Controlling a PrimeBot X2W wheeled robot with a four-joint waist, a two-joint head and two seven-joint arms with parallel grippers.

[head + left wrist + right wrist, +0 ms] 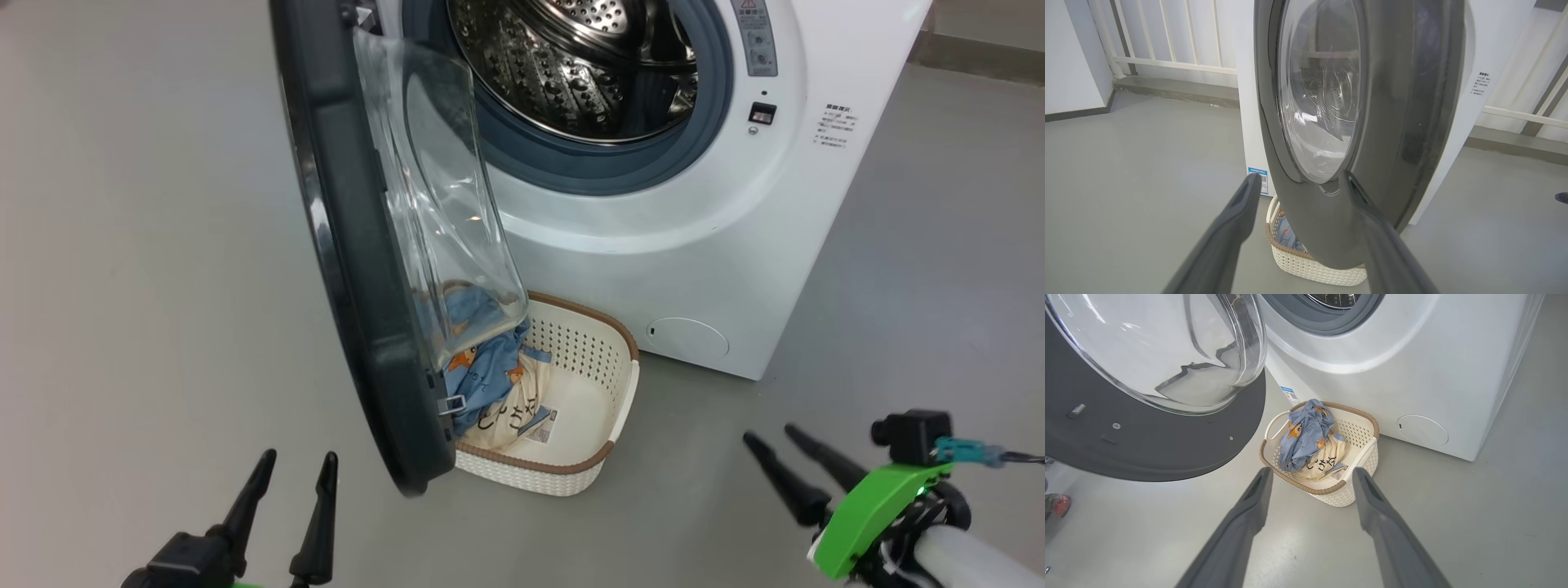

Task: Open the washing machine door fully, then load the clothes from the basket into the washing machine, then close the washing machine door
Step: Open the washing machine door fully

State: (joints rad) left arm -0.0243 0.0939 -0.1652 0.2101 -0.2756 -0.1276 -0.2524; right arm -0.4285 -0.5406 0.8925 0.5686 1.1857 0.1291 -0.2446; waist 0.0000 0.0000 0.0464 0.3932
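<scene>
The washing machine (694, 245) stands with its door (359, 269) swung out toward me, edge-on, the steel drum (571, 65) showing behind it. Below the door sits the basket (604, 392) on the floor against the machine's front. In it lie the clothes: a light blue garment (1306, 433) over a cream one (1327, 461). My left gripper (298, 461) is open at the lower left, short of the door's outer face (1396, 122). My right gripper (771, 433) is open at the lower right, back from the basket (1323, 490), nothing between its fingers.
Grey floor (147, 245) spreads left of the door and right of the machine. A white railing (1167, 41) and a wall run behind the machine. A shoe tip (1057, 504) shows at the left edge of the right wrist view.
</scene>
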